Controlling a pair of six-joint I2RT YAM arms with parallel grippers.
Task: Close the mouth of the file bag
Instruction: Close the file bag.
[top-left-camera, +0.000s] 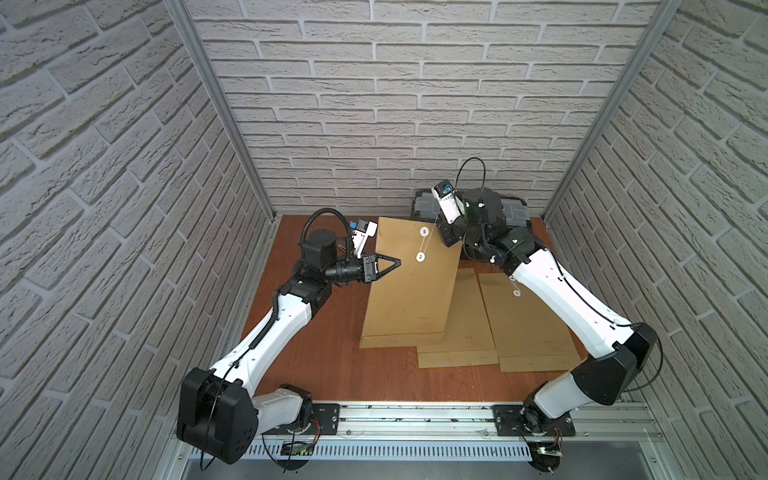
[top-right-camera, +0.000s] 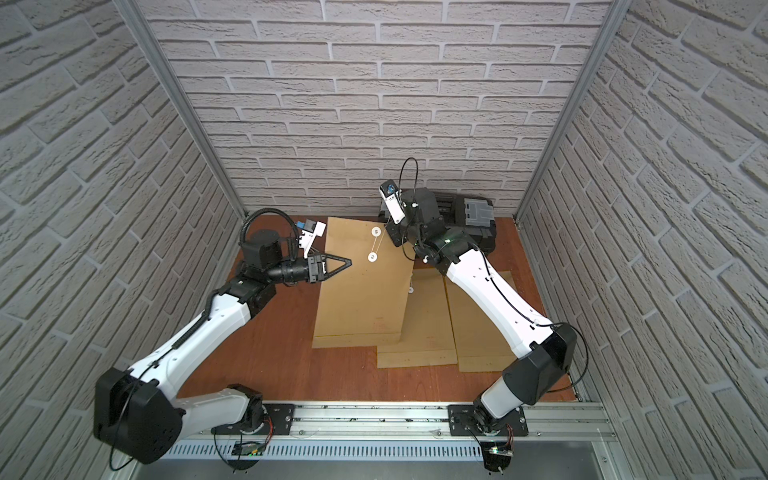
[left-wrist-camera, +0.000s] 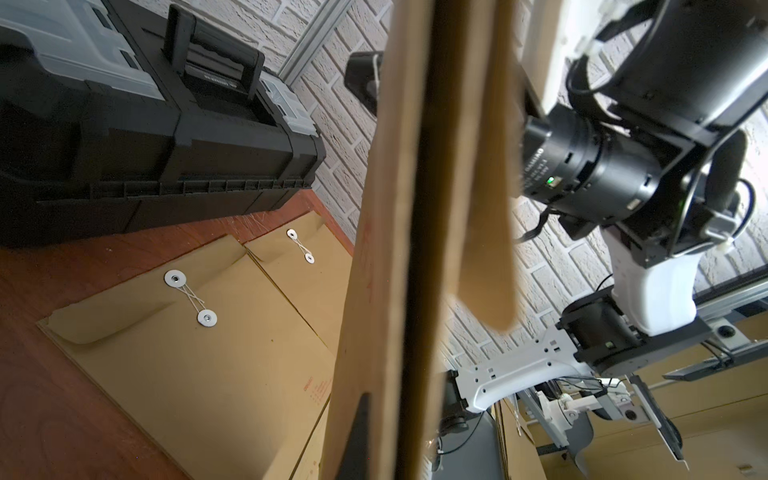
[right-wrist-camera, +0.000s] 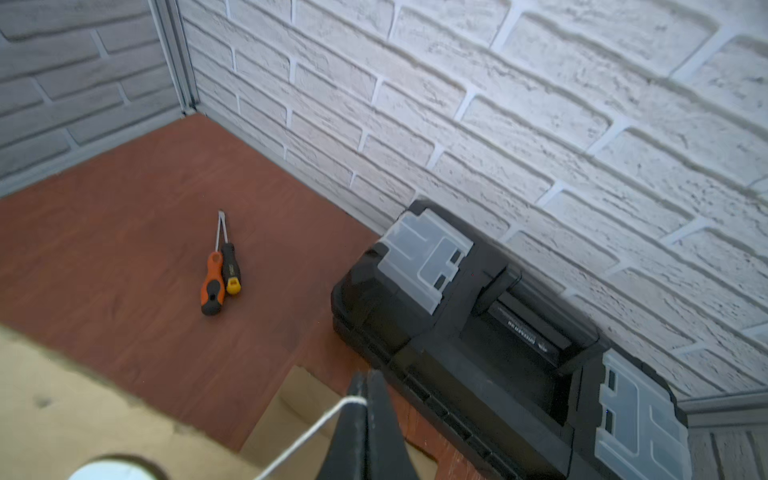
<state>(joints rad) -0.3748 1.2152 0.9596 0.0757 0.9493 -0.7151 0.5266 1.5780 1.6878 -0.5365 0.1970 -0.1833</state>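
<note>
The file bag is a brown paper envelope with two white discs, lifted at its far end and sloping down to the table. My left gripper is shut on the bag's left edge. In the left wrist view the bag runs edge-on, with one black finger against it. My right gripper is shut on the white string, which runs taut from the discs. One disc and the bag's flap show below it.
A black toolbox stands against the back wall behind the right arm. Two screwdrivers lie on the wooden table at the back. Two more file bags, tied shut, lie flat. Brick walls enclose three sides.
</note>
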